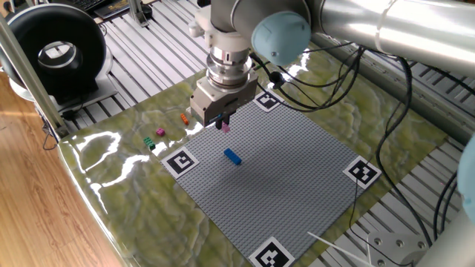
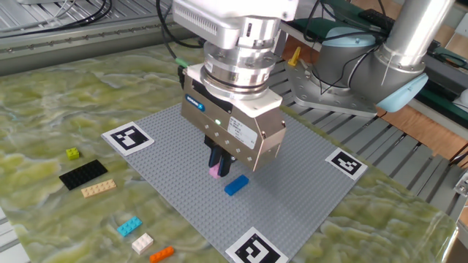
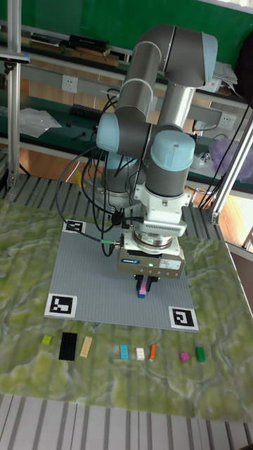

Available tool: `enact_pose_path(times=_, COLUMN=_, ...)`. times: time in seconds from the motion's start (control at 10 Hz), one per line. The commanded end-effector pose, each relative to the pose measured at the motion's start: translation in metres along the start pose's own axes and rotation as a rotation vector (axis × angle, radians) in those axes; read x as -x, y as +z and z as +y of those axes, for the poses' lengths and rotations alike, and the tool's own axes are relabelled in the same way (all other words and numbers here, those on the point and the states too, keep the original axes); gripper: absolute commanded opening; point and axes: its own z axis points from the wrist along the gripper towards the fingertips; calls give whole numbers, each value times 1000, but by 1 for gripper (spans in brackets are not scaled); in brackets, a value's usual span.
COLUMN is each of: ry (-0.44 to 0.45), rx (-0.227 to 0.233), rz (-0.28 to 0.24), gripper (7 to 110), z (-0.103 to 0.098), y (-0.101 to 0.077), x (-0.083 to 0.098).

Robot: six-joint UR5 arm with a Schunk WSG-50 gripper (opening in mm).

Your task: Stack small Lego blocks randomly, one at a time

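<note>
My gripper (image 2: 218, 169) is shut on a pink small Lego block (image 2: 214, 172), held just above the grey baseplate (image 2: 292, 183). A blue block (image 2: 235, 185) lies on the baseplate right beside the held one. In the tall fixed view the pink block (image 3: 143, 288) hangs just above and in front of the blue block (image 3: 141, 297). In one fixed view the gripper (image 1: 223, 123) is up and left of the blue block (image 1: 233, 156). Loose blocks lie off the plate: cyan (image 2: 129, 226), white (image 2: 142, 242), orange (image 2: 162, 253), tan (image 2: 98, 188), yellow-green (image 2: 72, 153), magenta (image 3: 184, 356), green (image 3: 199, 354).
A flat black studded plate (image 2: 82, 174) lies beside the tan block. Marker tags (image 2: 129, 137) sit at the baseplate's corners. A second arm's base (image 2: 351, 73) stands behind the table. A round black device (image 1: 56, 55) sits at the far left, and cables (image 1: 371, 89) hang over the mat.
</note>
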Motion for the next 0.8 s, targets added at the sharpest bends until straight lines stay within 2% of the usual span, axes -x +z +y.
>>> enact_pose_path(times=0.0, ry=-5, rx=14, rz=3, gripper=7, z=2, y=-2, x=-2)
enact_pose_path(times=0.2, ry=-25, rx=-4, rz=12, gripper=7, z=-3, y=-2, x=-4)
enact_pose_path(times=0.4, ry=-56, rx=19, rz=21, gripper=7, z=3, y=-2, x=-6)
enact_pose_path(times=0.5, ry=-56, rx=12, rz=14, gripper=7, z=1, y=-2, x=-4)
enact_pose_path(times=0.7, ry=-70, rx=-67, rz=-20, gripper=7, z=-16, y=1, x=-3)
